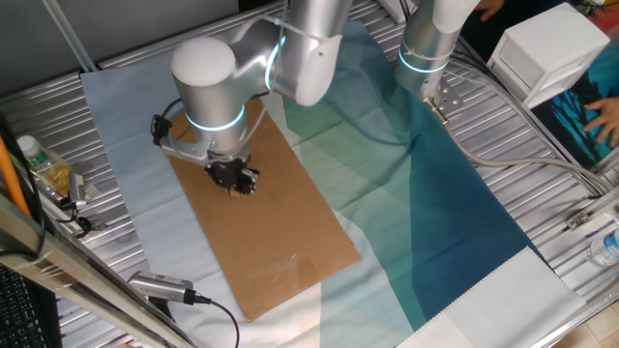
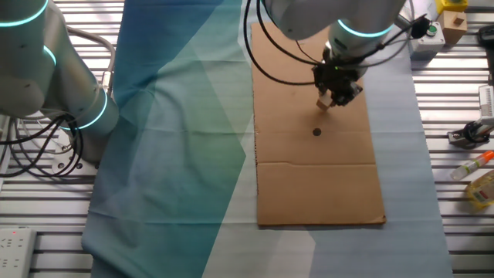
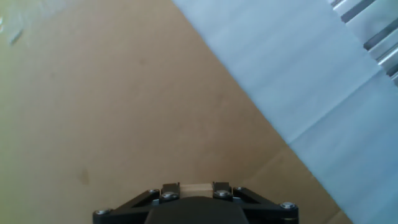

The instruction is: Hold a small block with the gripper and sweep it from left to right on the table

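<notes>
Gripper (image 2: 336, 94) low over the brown cardboard sheet (image 2: 316, 177), near the sheet's far end as seen in the other fixed view. Jaws clenched on the small block (image 2: 324, 103): a pale tan cube showing just below the black fingertips, at or very close to the cardboard surface; contact with the sheet cannot be told.

Hand view: block (image 3: 195, 186) sits squarely between the two jaws, pale wood face filling the gap, black jaw hardware on either side of it. Gripper (image 3: 195, 193) looks along cardboard, with pale cloth cutting across the upper right.

One fixed view: gripper (image 1: 233, 177) under the bulky white-grey wrist joint with cyan ring; block itself mostly hidden by the fingers here.

Small black dot (image 2: 316, 132) on the cardboard, near the block but apart from it, toward the sheet's fold line.

Cardboard rests on the blue-teal cloth (image 2: 177, 154) over the ribbed metal table (image 2: 455, 232).
</notes>
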Motion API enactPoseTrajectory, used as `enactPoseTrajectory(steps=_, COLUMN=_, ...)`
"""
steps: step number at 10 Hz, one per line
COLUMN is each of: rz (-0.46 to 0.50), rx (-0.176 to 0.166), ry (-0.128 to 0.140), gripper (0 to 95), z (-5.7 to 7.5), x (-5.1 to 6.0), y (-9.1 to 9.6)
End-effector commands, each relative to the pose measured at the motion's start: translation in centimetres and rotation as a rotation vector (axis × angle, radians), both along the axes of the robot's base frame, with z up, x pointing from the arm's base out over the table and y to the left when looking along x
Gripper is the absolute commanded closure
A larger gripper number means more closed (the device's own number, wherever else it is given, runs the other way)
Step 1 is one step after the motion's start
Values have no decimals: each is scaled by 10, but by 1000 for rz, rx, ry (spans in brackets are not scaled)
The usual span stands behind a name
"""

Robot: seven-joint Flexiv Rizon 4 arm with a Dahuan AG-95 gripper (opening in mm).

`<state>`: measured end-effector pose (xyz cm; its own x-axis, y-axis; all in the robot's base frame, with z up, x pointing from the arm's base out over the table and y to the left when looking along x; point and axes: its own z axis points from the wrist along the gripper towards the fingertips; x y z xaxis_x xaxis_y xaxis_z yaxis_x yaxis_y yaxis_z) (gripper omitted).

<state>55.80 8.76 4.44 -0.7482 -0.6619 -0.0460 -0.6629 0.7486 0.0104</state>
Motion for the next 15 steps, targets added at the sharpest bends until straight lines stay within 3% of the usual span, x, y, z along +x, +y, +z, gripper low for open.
enactPoseTrajectory(steps=1, rz=-52, rx=19, ry=2, gripper=950, z=-2, x=-3, y=11)
enactPoseTrajectory(steps=4, rz=-87, rx=43, ry=5, gripper=950, z=-3, x=-4, y=15)
enactPoseTrajectory(steps=9, rz=-152, rx=39, ry=15, gripper=950, z=-3, x=-3, y=15)
enactPoseTrajectory(steps=15, rz=-423, rx=38, ry=31, gripper=950, z=-5, x=-3, y=16)
